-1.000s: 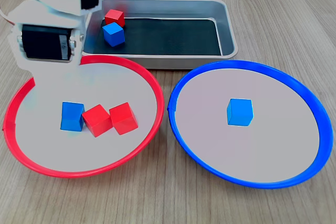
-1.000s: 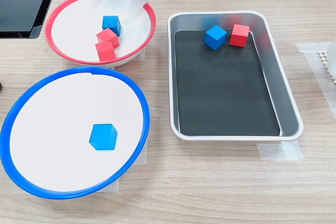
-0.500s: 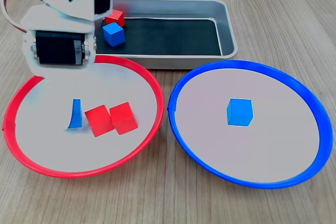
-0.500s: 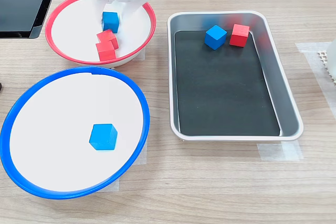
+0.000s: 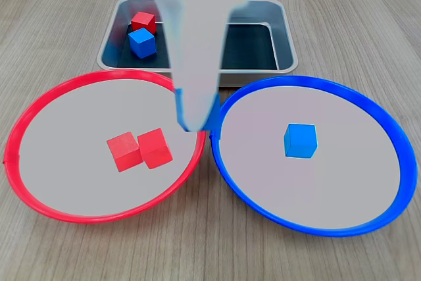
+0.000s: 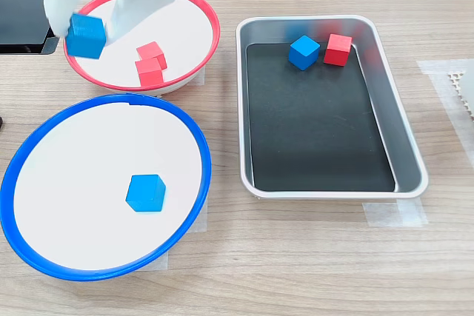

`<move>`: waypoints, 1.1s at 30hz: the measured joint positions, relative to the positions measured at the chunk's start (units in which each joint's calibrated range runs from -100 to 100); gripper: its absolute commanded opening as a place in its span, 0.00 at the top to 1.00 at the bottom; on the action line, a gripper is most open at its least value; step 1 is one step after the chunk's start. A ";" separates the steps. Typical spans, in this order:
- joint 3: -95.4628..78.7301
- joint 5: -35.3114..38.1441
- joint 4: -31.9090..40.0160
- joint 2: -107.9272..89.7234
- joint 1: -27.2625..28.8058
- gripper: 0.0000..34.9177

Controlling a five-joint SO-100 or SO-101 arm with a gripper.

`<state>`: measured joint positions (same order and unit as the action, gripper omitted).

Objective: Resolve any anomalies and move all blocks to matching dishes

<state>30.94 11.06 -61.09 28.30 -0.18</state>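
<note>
- The gripper (image 6: pixel 87 33) is clamped on a blue block (image 6: pixel 87 35), carried clear above the red dish (image 6: pixel 209 49); in the second exterior view the block hangs over that dish's 9 o'clock rim.
- In the first exterior view the arm is a pale blur over the gap between the dishes, and only a sliver of blue shows at its tip.
- Two red blocks (image 5: pixel 139 150) lie touching each other in the red dish, where they belong.
- One blue block (image 5: pixel 300 140) already sits in the blue dish (image 5: pixel 393 141), a little toward 11 o'clock of centre in the first exterior view.
- The tray (image 6: pixel 406 135) holds a blue cube (image 6: pixel 304 52) and a red cube (image 6: pixel 338 49) side by side at its 12 o'clock end in the second exterior view.
- Handling, as a judgement: the cubes look rigid, light and smooth-faced, so a pinch on two opposite flat faces suits them; a grip across corners would likely let one twist or slip.
- The held block appears slightly tilted in the claw, so it should be lowered close to the blue dish's floor before release, well apart from the cube already there, as it may tumble.
</note>
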 measured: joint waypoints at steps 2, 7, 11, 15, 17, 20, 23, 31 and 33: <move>-1.81 -0.39 1.14 0.00 -3.45 0.98; -5.08 -0.49 3.92 1.11 -8.85 0.69; -6.99 0.05 4.89 2.81 -9.82 0.45; -7.80 0.49 5.22 2.81 -10.53 0.37; -7.89 0.68 5.14 2.81 -10.09 0.40; -7.89 1.32 2.37 2.30 -9.65 0.40; -7.99 2.78 -5.06 -1.62 -7.96 0.38; -16.24 13.43 -27.81 -18.50 5.49 0.40; -22.14 16.41 -27.81 -22.34 10.09 0.40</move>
<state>8.80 27.47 -88.91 5.97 9.91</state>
